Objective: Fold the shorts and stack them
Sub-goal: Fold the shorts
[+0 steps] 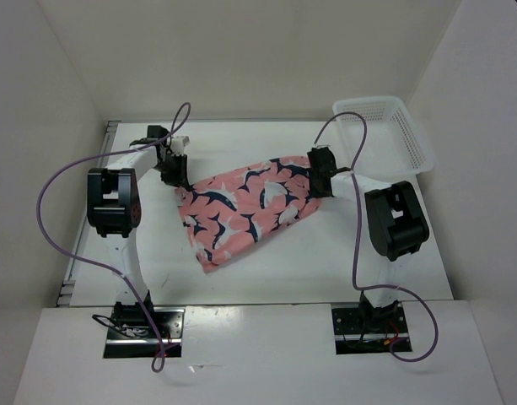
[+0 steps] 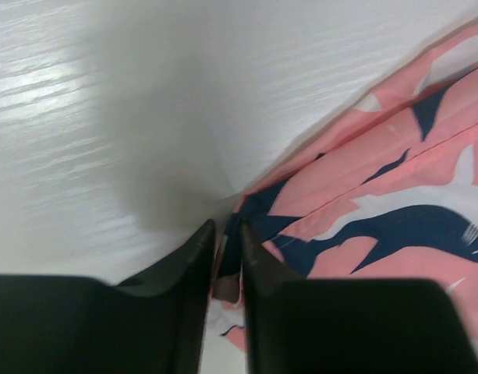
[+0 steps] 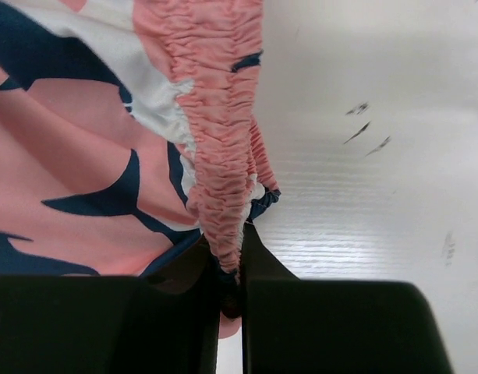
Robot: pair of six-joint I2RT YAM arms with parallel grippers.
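Observation:
The shorts (image 1: 241, 207), salmon-pink with navy and white shapes, lie spread between the two grippers on the white table (image 1: 325, 261), with a lower corner reaching toward the front. My left gripper (image 1: 175, 181) pinches their left corner. In the left wrist view the fingers (image 2: 223, 226) stand close together with a fold of the shorts (image 2: 394, 218) between them. My right gripper (image 1: 320, 181) holds the right end. In the right wrist view it (image 3: 227, 241) is shut on the gathered elastic waistband (image 3: 219, 117).
A white plastic mesh basket (image 1: 369, 102) stands at the back right corner of the table, just behind the right arm. White walls enclose the table on the left, back and right. Purple cables loop from both arms.

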